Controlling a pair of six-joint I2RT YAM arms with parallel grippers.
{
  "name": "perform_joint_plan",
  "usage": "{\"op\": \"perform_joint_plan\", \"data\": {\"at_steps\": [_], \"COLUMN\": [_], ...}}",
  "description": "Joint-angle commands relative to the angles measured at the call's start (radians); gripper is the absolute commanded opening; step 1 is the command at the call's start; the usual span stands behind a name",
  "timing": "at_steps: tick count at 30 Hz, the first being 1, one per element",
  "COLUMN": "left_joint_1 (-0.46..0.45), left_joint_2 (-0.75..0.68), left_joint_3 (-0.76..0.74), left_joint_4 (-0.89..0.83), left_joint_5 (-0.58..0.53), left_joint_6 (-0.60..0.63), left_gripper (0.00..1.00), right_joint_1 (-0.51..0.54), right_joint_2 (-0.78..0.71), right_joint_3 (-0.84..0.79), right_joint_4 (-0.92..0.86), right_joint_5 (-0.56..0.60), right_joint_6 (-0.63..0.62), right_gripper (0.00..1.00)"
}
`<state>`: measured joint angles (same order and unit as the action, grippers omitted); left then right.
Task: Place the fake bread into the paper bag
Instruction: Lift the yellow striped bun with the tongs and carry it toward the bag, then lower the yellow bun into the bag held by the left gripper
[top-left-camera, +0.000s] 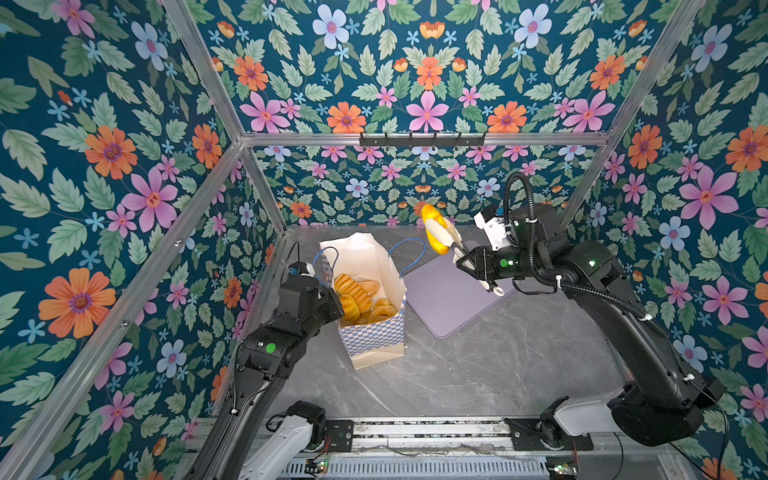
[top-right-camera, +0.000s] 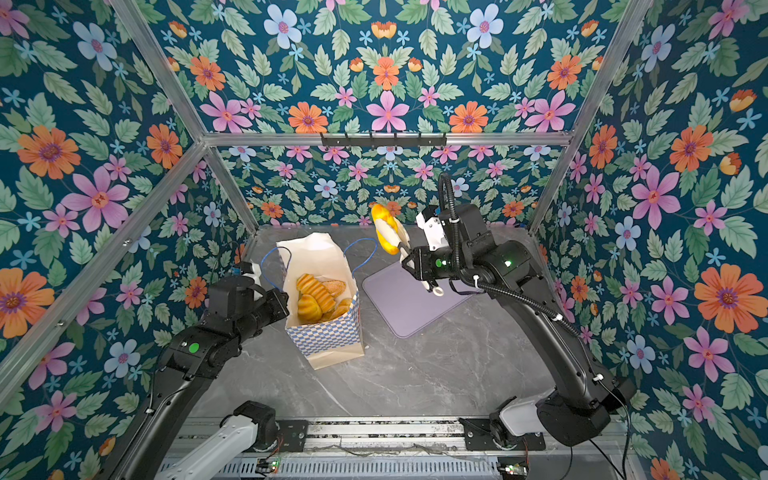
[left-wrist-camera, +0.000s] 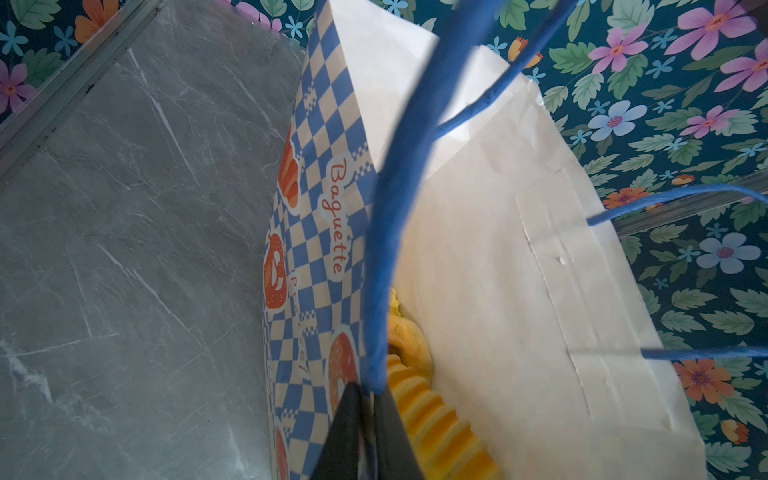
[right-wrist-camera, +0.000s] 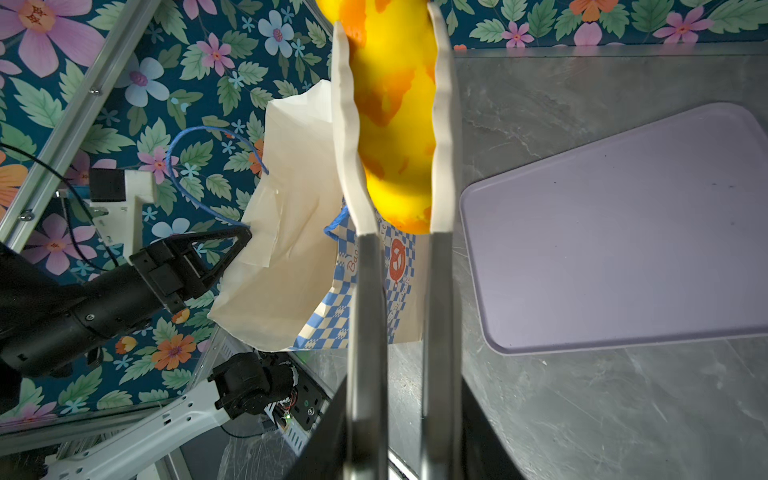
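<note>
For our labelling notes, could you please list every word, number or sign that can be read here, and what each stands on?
"Baguette": red script on the checkered band of the paper bag.
A second red word beside it shows only "P" and "el" at the bag's folded edge; it cannot be read whole.
No other text is legible.

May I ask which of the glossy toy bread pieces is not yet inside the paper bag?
The bright yellow long roll pinched in the white-tipped metal tongs, held aloft; the other golden loaves lie inside the cream, blue-checkered paper bag.
</note>
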<state>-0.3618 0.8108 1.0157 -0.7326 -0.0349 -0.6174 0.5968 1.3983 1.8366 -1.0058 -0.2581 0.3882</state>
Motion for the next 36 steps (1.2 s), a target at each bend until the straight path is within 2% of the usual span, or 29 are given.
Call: {"op": "perform_joint_plan", "data": {"at_steps": [1,17,28,36], "left_joint_1": [0.001,0.001,0.001,0.001], "left_joint_2": [-0.005,-0.013,-0.013,-0.015], "left_joint_3": [0.001,-0.005,-0.002,0.001], "left_joint_4": [0.014,0.012,0.010,0.005], "left_joint_5": [-0.006,-0.007,-0.007,-0.010], "left_joint_6": [0.003,0.001,0.002,0.004], "left_gripper": [0.12,0.12,0.12,0.12], "right_joint_1": [0.021,0.161,0.293,0.325], "right_joint_2": [0.006,0.084,0.215,0.297], "right_joint_3": [0.022,0.153,0.272,0.283], "right_joint_4": [0.023,0.012,-0.042,-0.039], "right_joint_5": [-0.006,-0.002,0.059,0.062], "right_joint_6": [0.010,0.025,-0.004,0.002], "right_gripper": [0.34,0.34,0.35,0.35]}}
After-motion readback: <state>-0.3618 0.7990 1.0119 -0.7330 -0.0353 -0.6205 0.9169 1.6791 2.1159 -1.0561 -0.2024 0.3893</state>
